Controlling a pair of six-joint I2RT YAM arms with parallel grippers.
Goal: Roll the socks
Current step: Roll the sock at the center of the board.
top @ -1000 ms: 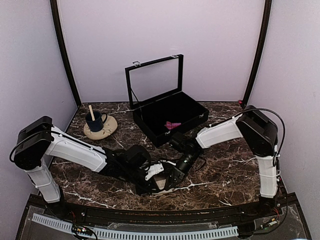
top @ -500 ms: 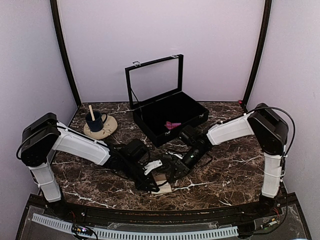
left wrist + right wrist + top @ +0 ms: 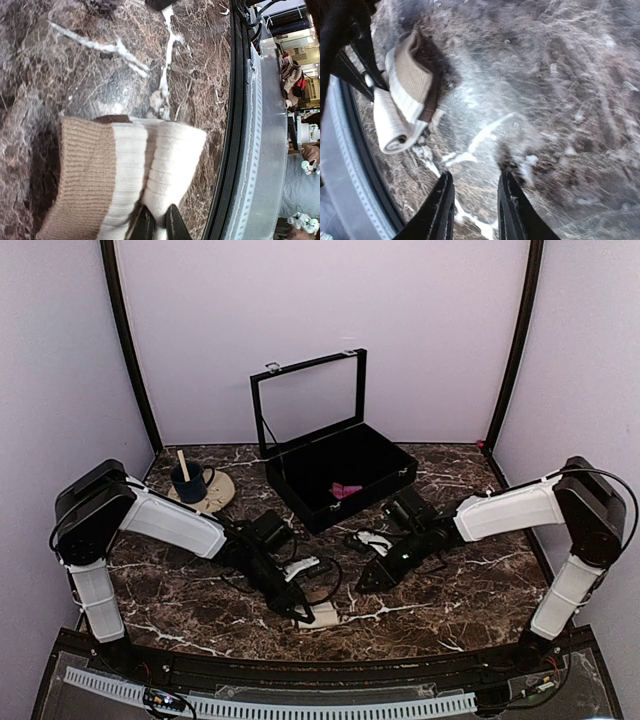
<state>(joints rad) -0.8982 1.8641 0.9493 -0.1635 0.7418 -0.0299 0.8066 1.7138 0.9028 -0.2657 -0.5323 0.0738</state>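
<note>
Cream sock (image 3: pixel 135 170) roll in progress, at near edge of table (image 3: pixel 480 585); left gripper (image 3: pixel 159 216) pinched shut on it. Right gripper (image 3: pixel 475 192) half open, empty, apart. Pink sock (image 3: pixel 346 490) in black case (image 3: pixel 288 495). Next, prob.: tuck cuff w/o loosening roll.

Cut off by the bottom edge of the left wrist view: all but the tips of the left fingers (image 3: pixel 146 226), and the near end of the cream sock (image 3: pixel 125 170) pinched between them. From above, mostly covered by that arm, showing only as a pale scrap. Blurred throughout in the right wrist view, counter (image 3: pixel 570 90) veins smeared, right fingers (image 3: pixel 441 210) cropped at the bottom. Too small to read inside the black case (image 3: pixel 372 466): magenta sock (image 3: pixel 346 490), shape untellable.
</note>
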